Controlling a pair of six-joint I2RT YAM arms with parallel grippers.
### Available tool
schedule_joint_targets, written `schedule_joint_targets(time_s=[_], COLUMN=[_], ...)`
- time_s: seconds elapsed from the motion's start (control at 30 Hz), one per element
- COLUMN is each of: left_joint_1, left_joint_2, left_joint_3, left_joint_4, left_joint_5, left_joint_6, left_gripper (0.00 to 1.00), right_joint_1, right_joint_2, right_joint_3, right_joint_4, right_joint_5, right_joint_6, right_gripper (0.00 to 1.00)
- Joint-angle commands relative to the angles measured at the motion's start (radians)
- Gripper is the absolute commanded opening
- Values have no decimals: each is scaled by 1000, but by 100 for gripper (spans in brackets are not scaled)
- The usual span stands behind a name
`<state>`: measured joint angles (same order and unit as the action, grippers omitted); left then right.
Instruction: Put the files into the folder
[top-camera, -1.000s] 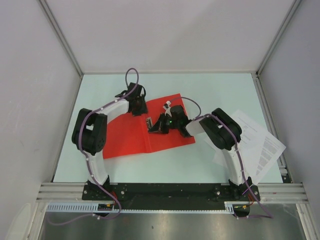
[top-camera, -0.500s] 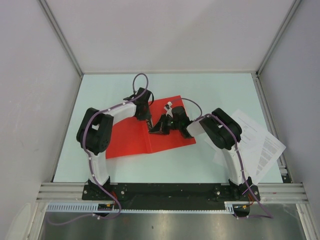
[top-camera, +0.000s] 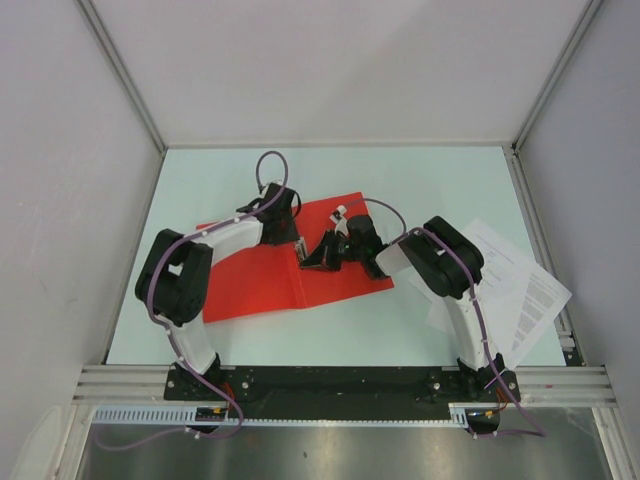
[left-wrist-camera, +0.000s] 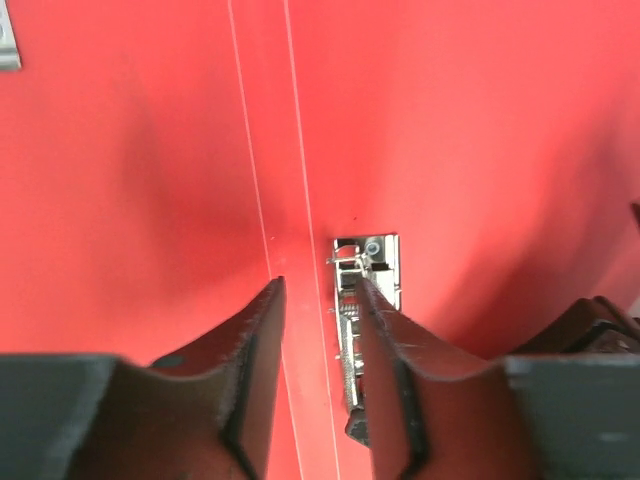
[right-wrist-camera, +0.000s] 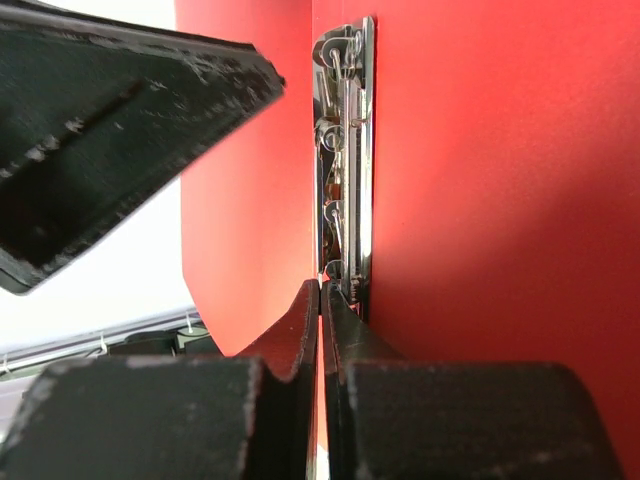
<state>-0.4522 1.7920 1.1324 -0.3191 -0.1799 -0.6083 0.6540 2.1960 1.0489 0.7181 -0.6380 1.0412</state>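
The red folder (top-camera: 250, 275) lies open and flat on the table, with a metal clip (top-camera: 299, 247) beside its spine crease. My left gripper (top-camera: 295, 240) is open just above the clip (left-wrist-camera: 368, 280). One finger is over the spine crease and the other over the clip. My right gripper (top-camera: 308, 262) is shut, and its tips (right-wrist-camera: 322, 290) touch the near end of the clip (right-wrist-camera: 345, 150). I cannot tell if anything is pinched between them. The files (top-camera: 515, 280), white printed sheets, lie at the right of the table, partly under the right arm.
The light table (top-camera: 420, 180) is walled in by grey panels on the left, the back and the right. A metal rail (top-camera: 340, 380) with both arm bases runs along the near edge. A black finger (right-wrist-camera: 120, 110) of the left gripper fills the upper left of the right wrist view.
My left gripper moved slightly nearer, ending over the clip, and its elbow swung left. The right gripper stayed at the clip.
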Motion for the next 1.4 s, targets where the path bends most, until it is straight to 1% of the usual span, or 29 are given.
schedule_joint_targets(time_s=[0.0,0.13,0.17,0.33,0.37,0.5,0.57,0.6,0.63,0.67,0.7,0.77,0.8,0.83,0.93,0.97,1.13,1.2,1.23,1.27,1.3,1.33,1.37], left_joint_1=[-5,-5,-5,-5,-5,-8,-9,-9,-14,-17,-20,-26,-26,-28,-39,-42,-51,-51,-51,-51,-51,-51,-51], left_joint_2=[-40,7,13,69,76,105,122,127,133,138,138,130,130,132,139,141,139,136,130,127,124,119,118], left_joint_3=[-19,-3,-2,41,49,75,90,99,118,125,128,124,122,121,136,139,142,142,139,138,138,139,139], left_joint_4=[67,66,72,51,39,-20,-50,-66,-83,-106,-112,-118,-118,-121,-141,-153,-167,-178,-178,-178,-179,-181,-178], left_joint_5=[16,26,33,19,14,-18,-35,-41,-50,-70,-73,-75,-66,-63,-67,-76,-108,-118,-124,-125,-128,-135,-133], left_joint_6=[-34,-48,-48,-45,-39,-27,-13,-5,2,14,19,18,16,15,22,33,84,114,126,152,162,173,194], left_gripper=[38,38,35,31,27,17,8,2,0,0,0,0,0,0,0,0,0,0,0,0,0,0,0], right_joint_1=[-5,-5,-7,-7,-7,-4,-2,-5,-8,-11,-14,-27,-28,-34,-37,-36,-19,-14,-10,-7,2,6,7], right_joint_2=[27,39,41,54,56,51,36,27,16,-2,-11,-28,-30,-28,-25,-25,-39,-50,-65,-68,-71,-67,-62], right_joint_3=[-15,-15,-15,-16,-16,-18,-18,-18,-18,-17,-18,-13,-10,-9,8,14,59,71,89,100,114,137,148], right_joint_4=[55,78,78,90,92,77,61,16,-17,-46,-87,-120,-146,-151,-187,-236,-347,-436,-472,-567,-612,-656,-743], right_joint_5=[-28,-49,-55,-63,-63,-58,-57,-54,-37,-32,-32,-35,-43,-60,-69,-59,-17,26,87,133,177,273,323], right_joint_6=[16,26,23,26,28,17,-15,-36,-59,-108,-128,-165,-190,-197,-240,-254,-369,-409,-437,-485,-506,-518,-521], right_gripper=[0,0,0,0,0,0,0,0,3,6,7,5,1,0,0,0,0,0,0,0,0,0,0])
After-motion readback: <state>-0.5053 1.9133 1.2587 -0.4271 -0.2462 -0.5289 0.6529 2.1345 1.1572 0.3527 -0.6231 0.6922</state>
